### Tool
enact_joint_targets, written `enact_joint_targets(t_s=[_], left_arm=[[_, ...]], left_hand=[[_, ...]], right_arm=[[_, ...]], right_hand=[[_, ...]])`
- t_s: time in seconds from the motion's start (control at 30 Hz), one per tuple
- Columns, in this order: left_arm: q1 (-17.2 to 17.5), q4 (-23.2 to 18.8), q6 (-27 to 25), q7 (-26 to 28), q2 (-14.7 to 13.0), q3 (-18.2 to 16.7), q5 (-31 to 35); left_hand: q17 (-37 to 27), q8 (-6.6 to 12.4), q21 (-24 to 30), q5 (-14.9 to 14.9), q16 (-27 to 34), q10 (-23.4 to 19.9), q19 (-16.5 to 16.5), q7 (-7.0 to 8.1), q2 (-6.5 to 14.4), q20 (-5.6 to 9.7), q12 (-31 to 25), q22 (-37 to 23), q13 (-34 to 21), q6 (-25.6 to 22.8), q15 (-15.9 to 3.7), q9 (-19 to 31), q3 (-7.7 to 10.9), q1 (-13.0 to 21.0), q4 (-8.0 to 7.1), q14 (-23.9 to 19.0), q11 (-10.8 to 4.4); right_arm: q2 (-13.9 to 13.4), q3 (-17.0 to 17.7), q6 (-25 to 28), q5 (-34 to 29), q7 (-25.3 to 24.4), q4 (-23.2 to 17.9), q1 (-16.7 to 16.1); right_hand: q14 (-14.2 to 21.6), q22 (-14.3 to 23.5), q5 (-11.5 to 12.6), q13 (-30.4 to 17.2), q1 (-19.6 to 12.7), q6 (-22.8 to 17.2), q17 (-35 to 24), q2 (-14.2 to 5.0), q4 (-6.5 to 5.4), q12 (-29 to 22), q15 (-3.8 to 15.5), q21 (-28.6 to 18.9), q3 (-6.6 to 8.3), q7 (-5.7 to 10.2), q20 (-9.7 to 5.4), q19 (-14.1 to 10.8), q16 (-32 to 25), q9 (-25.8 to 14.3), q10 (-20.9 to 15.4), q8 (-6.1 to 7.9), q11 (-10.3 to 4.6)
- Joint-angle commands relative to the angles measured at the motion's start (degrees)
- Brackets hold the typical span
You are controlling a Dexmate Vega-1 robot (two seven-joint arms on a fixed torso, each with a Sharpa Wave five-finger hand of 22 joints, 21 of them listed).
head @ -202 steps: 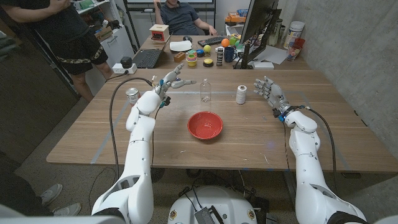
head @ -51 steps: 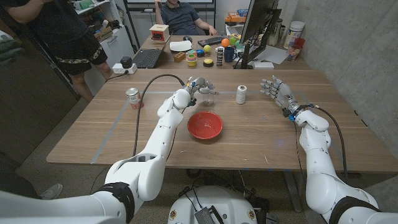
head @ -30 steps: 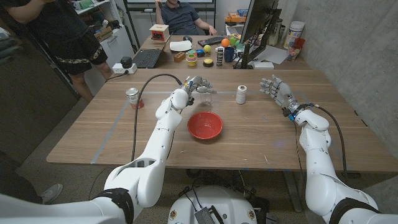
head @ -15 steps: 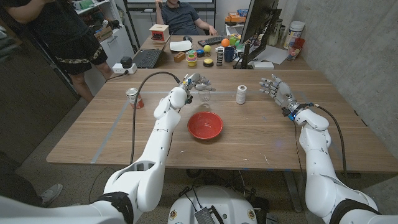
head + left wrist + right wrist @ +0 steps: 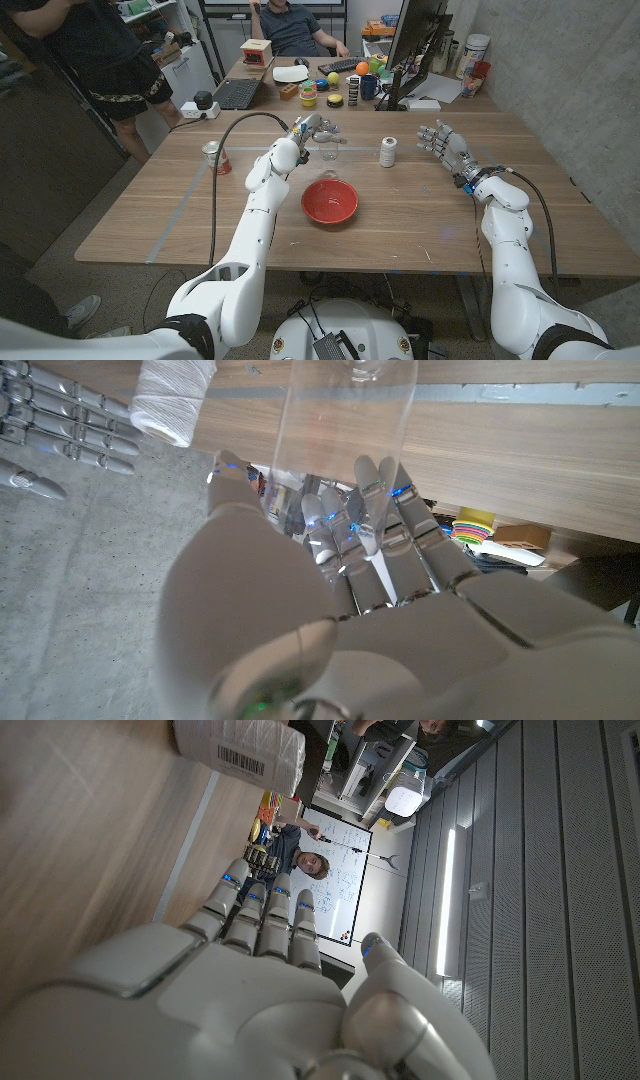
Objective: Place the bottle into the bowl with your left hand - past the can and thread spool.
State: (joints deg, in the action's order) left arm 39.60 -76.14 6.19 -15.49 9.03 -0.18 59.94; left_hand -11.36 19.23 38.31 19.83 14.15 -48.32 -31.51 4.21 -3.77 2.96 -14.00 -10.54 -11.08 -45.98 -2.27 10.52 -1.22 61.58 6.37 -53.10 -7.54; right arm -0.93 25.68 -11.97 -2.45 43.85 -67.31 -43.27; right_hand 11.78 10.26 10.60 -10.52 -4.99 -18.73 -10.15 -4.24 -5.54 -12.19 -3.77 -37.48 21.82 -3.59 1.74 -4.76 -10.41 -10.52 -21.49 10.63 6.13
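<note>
Bottle (image 5: pixel 329 147) hangs just off the table, upper centre of the head view, behind the bowl (image 5: pixel 330 200), left hand (image 5: pixel 312 130) fingers around it — hold firmly, keep lifting straight before moving.

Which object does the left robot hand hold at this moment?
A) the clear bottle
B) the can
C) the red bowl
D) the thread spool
A: the left robot hand has its fingers around the clear bottle, while the thread spool, the can and the red bowl stand apart from it on the table.
</note>
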Motion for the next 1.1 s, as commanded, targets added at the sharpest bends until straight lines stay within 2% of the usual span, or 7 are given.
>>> enact_joint_targets(t_s=[0.03, 0.5, 1.1], left_arm=[[1.25, -2.78, 1.39, -0.92, 0.04, -0.02, -0.03], [2.48, -5.82, 3.09, -2.29, 0.39, -0.58, -0.88], [3.81, -8.57, 4.97, -6.62, 0.68, -1.21, -2.55]], left_hand=[[-0.25, -0.48, 0.14, -0.18, -0.17, -5.41, -0.21, 0.1, 6.97, 3.83, 0.26, -0.17, -0.29, -0.58, -10.9, 0.1, 0.13, 7.63, 0.55, -5.83, -4.46], [-0.43, -1.29, 0.16, -0.54, -0.52, -5.75, -0.11, 0.1, 7.53, 4.0, 0.98, -0.23, -0.39, -0.81, -10.86, 0.14, 0.19, 8.36, 0.53, -5.91, -4.44], [-0.54, -1.99, 0.19, -0.83, -0.77, -5.85, 0.0, 0.15, 7.94, 4.28, 1.5, -0.25, -0.47, -0.81, -10.93, 0.17, 0.27, 9.03, 0.58, -6.0, -4.44]], right_arm=[[0.26, -0.37, 0.55, 0.15, -0.22, -1.73, -0.91], [0.51, -0.86, 1.29, 0.07, -0.67, -4.43, -2.09], [1.05, -1.05, 2.29, 0.5, -1.24, -7.66, -4.08]], right_hand=[[0.14, 0.2, 0.25, -0.34, 0.21, 0.19, -0.09, 0.16, -0.09, -0.27, -0.31, 0.11, -0.21, -0.08, 0.18, -0.51, -0.17, -0.26, -0.07, 0.33, 0.12], [0.17, 0.2, 0.28, -0.34, 0.24, 0.19, -0.08, 0.16, -0.07, -0.33, -0.27, 0.31, -0.27, -0.04, 0.16, -0.56, -0.17, -0.25, -0.2, 0.35, 0.23], [0.18, 0.21, 0.29, -0.34, 0.31, 0.21, -0.07, 0.14, -0.07, -0.31, -0.26, 0.57, -0.34, -0.08, 0.19, -0.69, -0.17, -0.25, -0.14, 0.37, 0.26]])
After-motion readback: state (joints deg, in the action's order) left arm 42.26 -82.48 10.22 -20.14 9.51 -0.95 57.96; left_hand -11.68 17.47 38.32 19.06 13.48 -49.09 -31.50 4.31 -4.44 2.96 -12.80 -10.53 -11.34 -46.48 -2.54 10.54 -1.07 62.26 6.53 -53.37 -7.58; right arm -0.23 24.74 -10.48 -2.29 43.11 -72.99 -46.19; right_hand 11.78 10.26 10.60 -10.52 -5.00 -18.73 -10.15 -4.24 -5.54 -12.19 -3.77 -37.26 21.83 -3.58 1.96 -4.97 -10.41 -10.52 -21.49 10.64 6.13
